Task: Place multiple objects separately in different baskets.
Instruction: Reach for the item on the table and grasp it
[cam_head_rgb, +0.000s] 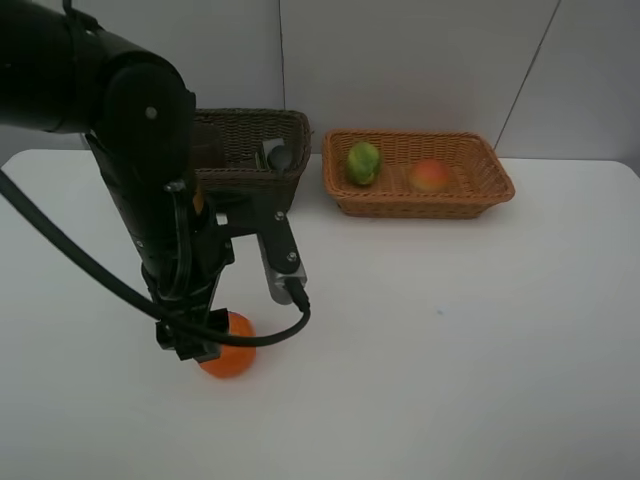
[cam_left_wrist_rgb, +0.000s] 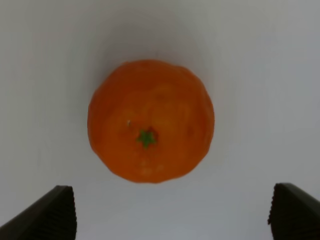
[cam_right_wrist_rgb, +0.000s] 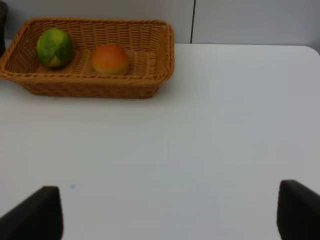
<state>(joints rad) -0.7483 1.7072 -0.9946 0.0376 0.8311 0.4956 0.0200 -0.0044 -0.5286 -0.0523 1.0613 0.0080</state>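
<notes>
On the left, the left tool (cam_left_wrist_rgb: 170, 212) hung right over an orange (cam_head_rgb: 229, 356) that sat on the white table (cam_head_rgb: 450, 350). Its two black fingers (cam_left_wrist_rgb: 47, 215) were spread wide apart, one on each side, and they did not touch the orange. The orange had its little green stem spot facing up.

Behind the arm, at the back of the table, stood the dark brown basket (cam_head_rgb: 255, 150). Something small and grey showed inside it, but the arm hid most of the basket, so I could not tell what else was in there.

Just beside it on the right stood the light tan basket (cam_head_rgb: 418, 172). A green fruit (cam_head_rgb: 363, 162) lay in its left part, and a red-orange peach (cam_head_rgb: 430, 176) lay near the middle, a little apart from it.

The right tool (cam_right_wrist_rgb: 170, 212) was over a bare part of the table, well away from the tan basket. Its fingers were far apart and held nothing.
</notes>
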